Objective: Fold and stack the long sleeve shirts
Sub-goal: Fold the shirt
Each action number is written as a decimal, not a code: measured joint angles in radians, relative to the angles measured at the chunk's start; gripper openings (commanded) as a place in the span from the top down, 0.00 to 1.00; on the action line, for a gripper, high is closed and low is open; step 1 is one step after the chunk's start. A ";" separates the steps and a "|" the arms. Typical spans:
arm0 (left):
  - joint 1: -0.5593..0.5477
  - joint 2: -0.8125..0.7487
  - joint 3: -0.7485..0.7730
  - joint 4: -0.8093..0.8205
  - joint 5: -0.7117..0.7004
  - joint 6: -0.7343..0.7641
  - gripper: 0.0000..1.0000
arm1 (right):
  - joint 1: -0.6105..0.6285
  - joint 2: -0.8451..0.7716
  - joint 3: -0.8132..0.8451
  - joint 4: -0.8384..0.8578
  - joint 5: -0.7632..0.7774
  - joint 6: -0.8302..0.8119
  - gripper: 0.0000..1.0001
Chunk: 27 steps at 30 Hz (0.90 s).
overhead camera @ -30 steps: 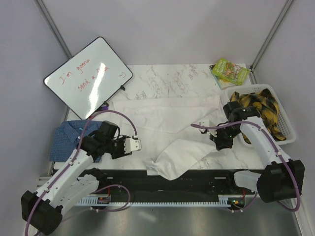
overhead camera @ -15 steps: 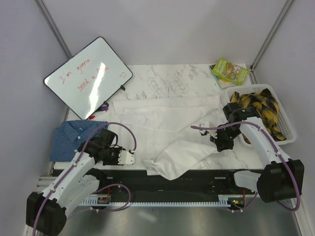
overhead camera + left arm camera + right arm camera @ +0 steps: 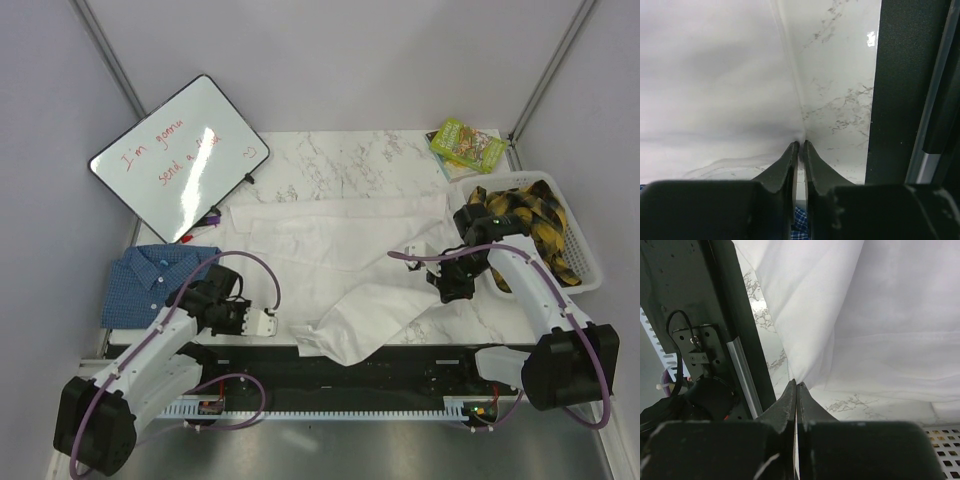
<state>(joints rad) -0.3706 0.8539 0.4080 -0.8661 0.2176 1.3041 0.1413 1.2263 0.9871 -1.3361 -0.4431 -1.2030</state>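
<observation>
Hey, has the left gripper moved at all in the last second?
Yes. The left gripper has pulled back toward the near edge of the table, ending up farther from the whiteboard than it was a second ago.

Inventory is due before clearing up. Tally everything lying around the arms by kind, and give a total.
Shirts: 2, the white shirt and the blue checked shirt
plaid cloth: 1
basket: 1
whiteboard: 1
green box: 1
Total: 6, plus the markers by the whiteboard and a book under the green box
</observation>
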 measured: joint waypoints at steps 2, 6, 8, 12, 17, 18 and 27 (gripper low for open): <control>0.000 -0.008 -0.006 0.008 -0.001 0.003 0.98 | 0.000 0.002 0.006 0.000 0.000 0.002 1.00; 0.000 -0.041 -0.019 0.005 -0.007 0.014 0.98 | 0.000 0.002 0.013 0.000 0.000 0.002 1.00; 0.005 -0.061 -0.019 -0.010 -0.007 0.018 0.98 | 0.000 0.002 0.016 0.000 -0.001 0.002 1.00; 0.016 -0.122 -0.012 -0.078 -0.005 0.023 0.98 | 0.004 -0.001 0.016 0.000 -0.005 0.001 1.00; 0.039 -0.156 0.046 -0.160 0.011 0.022 0.98 | 0.007 -0.036 0.046 -0.011 -0.011 0.002 1.00; 0.046 -0.153 0.056 -0.164 0.015 0.022 0.98 | 0.008 -0.039 0.064 -0.012 -0.010 0.003 1.00; 0.214 0.035 0.244 -0.128 0.087 0.021 0.98 | -0.014 0.043 0.323 -0.011 -0.002 -0.004 1.00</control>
<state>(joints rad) -0.1566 0.8890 0.6518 -0.9943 0.3042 1.3254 0.1276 1.2694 1.3106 -1.3472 -0.4446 -1.2068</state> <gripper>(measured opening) 0.023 0.007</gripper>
